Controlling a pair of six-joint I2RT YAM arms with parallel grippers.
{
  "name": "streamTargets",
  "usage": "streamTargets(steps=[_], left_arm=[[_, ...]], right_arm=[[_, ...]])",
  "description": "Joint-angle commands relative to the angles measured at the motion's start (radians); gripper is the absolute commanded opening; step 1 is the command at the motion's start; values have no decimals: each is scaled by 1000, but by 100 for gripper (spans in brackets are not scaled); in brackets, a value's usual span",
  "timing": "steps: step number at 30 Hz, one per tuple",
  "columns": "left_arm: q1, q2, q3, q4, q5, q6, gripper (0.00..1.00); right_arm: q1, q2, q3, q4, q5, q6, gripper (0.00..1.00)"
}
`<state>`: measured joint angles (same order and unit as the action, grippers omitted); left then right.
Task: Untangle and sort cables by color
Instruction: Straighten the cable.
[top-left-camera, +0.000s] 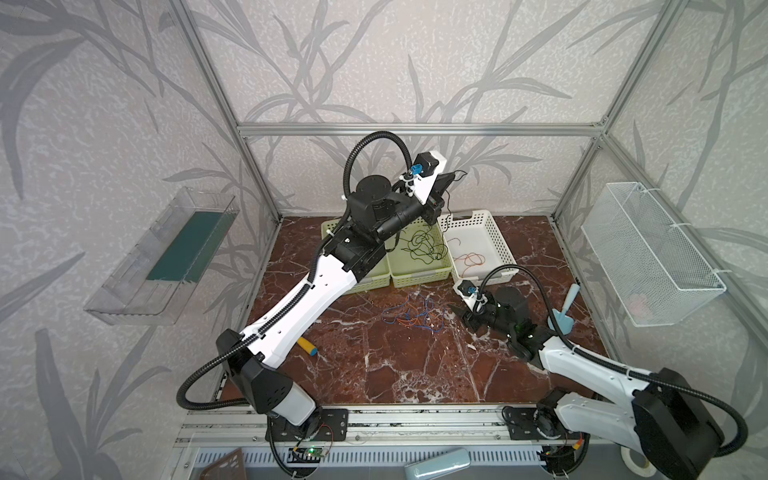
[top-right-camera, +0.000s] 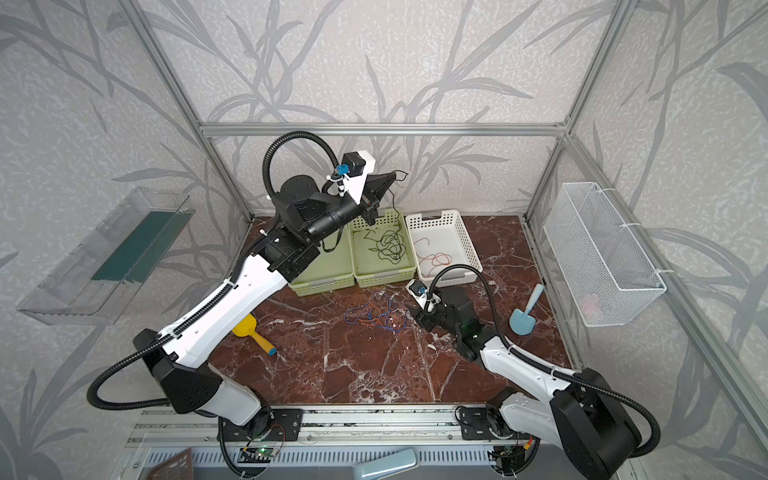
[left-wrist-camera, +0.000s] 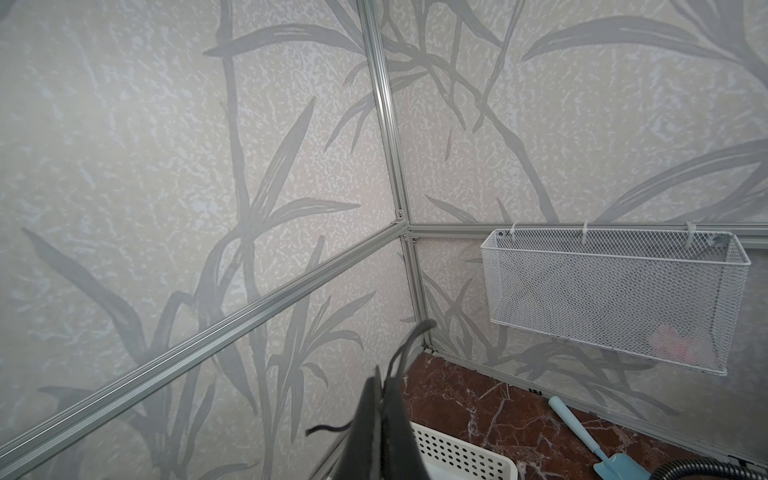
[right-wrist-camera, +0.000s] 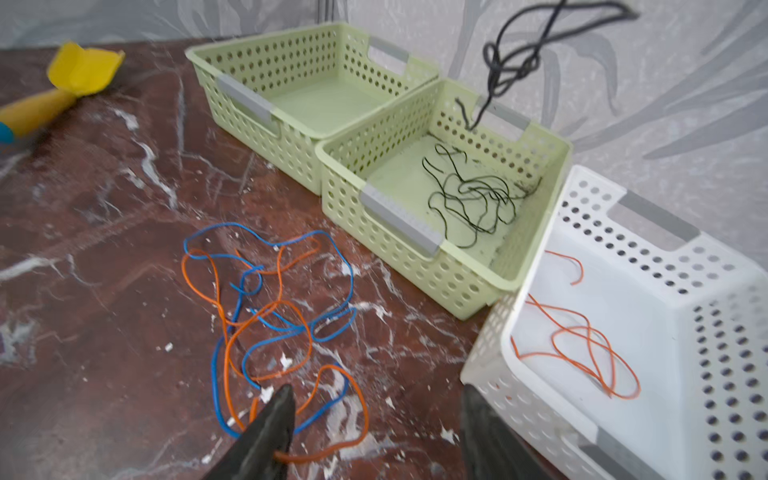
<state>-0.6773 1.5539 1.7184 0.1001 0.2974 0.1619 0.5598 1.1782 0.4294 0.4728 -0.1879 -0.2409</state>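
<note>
A clear plastic trough (top-left-camera: 124, 286) hangs on the left wall with a flat dark green panel lying in it. Near the left edge of the red-brown, white-veined marble counter (top-left-camera: 415, 374) lies a yellow plastic scoop (right-wrist-camera: 79, 70) with a blue-tipped handle.

Three perforated plastic baskets stand side by side and touching along the far edge. They are the left green basket (right-wrist-camera: 291, 166), the middle green basket (right-wrist-camera: 395, 266) and the white basket (right-wrist-camera: 727, 340). Loose coils of thin dark cables (right-wrist-camera: 469, 195) lie in the middle one.

The left end effector (left-wrist-camera: 384, 378) is raised high above that basket's far end. Its tapered black fingers are pressed together on one more dark cable (right-wrist-camera: 492, 68), a kinked strand that dangles toward the basket's far rim.

On the bare counter, on the near side of the green baskets, the blue and orange cables (right-wrist-camera: 270, 316) lie in one flat tangle, looped through each other. A single orange cable (right-wrist-camera: 582, 345) lies in slack loops in the white basket.

The right end effector (right-wrist-camera: 376, 390) sits low just right of the tangle. Its fingers stand about half apart with nothing between them. One fingertip (right-wrist-camera: 282, 399) overlaps an orange loop in the right wrist view, and I cannot tell whether it touches.

Farther right a pale blue plastic scoop (top-right-camera: 525, 316) lies on the counter. A white wire-mesh basket (left-wrist-camera: 615, 291) is tied to the right wall's rail, with something pink and blurred inside.
</note>
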Motion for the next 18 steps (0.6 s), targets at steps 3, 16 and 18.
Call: streamTargets(steps=[3, 16, 18], left_arm=[[-19, 1, 68, -2, 23, -51, 0], [-63, -1, 92, -7, 31, -78, 0], [-65, 0, 92, -6, 31, -76, 0]], right_arm=[[0, 122, -33, 485, -67, 112, 62], [0, 391, 22, 918, -151, 203, 55], [0, 395, 26, 924, -186, 204, 54]])
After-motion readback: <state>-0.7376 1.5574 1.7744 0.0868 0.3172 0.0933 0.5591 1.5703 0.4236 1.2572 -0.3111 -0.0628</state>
